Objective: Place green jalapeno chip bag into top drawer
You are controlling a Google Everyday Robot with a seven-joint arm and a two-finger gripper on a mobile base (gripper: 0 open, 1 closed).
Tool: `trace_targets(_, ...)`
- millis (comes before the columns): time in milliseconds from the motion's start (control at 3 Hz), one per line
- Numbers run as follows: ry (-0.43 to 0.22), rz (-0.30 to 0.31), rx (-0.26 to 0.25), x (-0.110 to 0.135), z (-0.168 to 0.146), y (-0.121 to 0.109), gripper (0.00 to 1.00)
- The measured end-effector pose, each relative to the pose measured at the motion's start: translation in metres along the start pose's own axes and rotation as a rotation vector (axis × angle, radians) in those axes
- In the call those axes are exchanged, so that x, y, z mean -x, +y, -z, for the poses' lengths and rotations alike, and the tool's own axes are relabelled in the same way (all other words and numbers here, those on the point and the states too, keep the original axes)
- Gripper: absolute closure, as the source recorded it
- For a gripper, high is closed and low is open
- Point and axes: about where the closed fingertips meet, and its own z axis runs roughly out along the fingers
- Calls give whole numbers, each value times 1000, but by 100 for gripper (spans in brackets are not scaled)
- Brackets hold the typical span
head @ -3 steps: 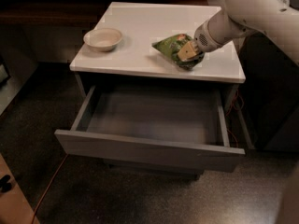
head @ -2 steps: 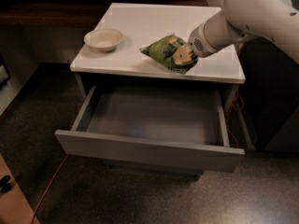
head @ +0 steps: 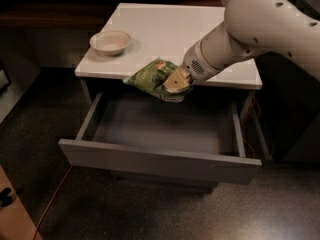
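Grip check, camera view: your gripper (head: 177, 81) is clamped on the right end of the green jalapeno chip bag (head: 149, 76), held in the air over the back of the open top drawer (head: 160, 160). Bag's probably light, crinkly and slippery, so you'd want a folded edge, not the puffy middle. Its underside and the drawer's back wall are hidden.

Clamped in gripper (head: 176, 82): green jalapeno chip bag (head: 149, 75), aloft over far edge of pulled-out top drawer (head: 160, 160). Far left on white cabinet top (head: 165, 26): beige bowl (head: 110, 42).
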Motion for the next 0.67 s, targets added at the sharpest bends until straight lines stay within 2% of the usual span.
trace_targets(333,47,-8,47,-18,-21,16,100)
trace_targets(667,74,-75,53,-48,-52,11,100)
